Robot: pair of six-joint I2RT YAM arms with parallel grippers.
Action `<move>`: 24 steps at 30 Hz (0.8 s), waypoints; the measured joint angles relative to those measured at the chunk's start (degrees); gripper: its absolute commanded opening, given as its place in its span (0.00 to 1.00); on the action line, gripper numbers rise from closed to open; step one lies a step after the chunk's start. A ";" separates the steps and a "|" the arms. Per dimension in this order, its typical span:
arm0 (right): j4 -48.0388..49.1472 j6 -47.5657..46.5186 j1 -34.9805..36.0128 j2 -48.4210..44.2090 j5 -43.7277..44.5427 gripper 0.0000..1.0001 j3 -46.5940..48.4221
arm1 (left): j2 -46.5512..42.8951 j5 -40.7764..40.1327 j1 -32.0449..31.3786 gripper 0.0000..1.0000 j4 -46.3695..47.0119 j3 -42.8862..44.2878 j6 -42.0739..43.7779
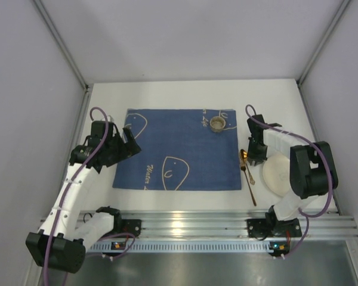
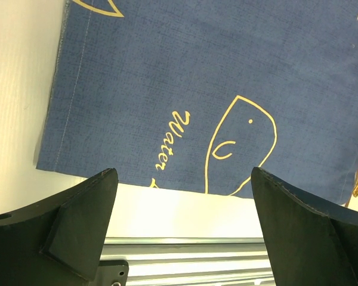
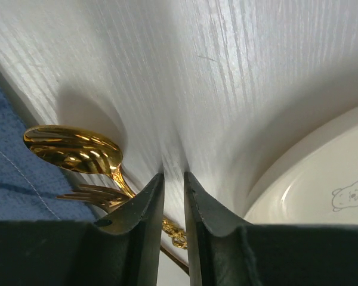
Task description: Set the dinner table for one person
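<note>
right hand (image 3: 173, 174) nearly clenched, grasp cannot be told, low over the worktop (image 3: 227, 71) between gold spoon (image 3: 71, 149) and cream plate (image 3: 310, 190); left hand (image 2: 184, 173) released above blue cloth (image 2: 197, 71).

The blue cloth (image 2: 167, 71) reads, seemingly, "Water".

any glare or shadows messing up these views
Top external: bright glare on the aluminium rail. Right wrist: hot reflections on the gold spoon, soft shadow on the white table beyond the fingers. Left wrist: blue cloth evenly lit, sharp.
</note>
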 measured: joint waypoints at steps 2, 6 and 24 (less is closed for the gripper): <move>0.55 -0.09 0.00 0.17 -0.28 0.21 0.20 | 0.02 -0.35 0.00 0.98 -0.13 0.00 0.17; 0.83 -0.68 0.00 0.26 -0.63 0.24 0.48 | 0.09 -1.64 0.00 0.98 -0.15 0.00 0.11; 1.09 -2.40 0.02 -8.26 -7.58 0.27 -2.29 | -2.73 -5.53 0.00 0.99 -0.57 -1.77 -5.29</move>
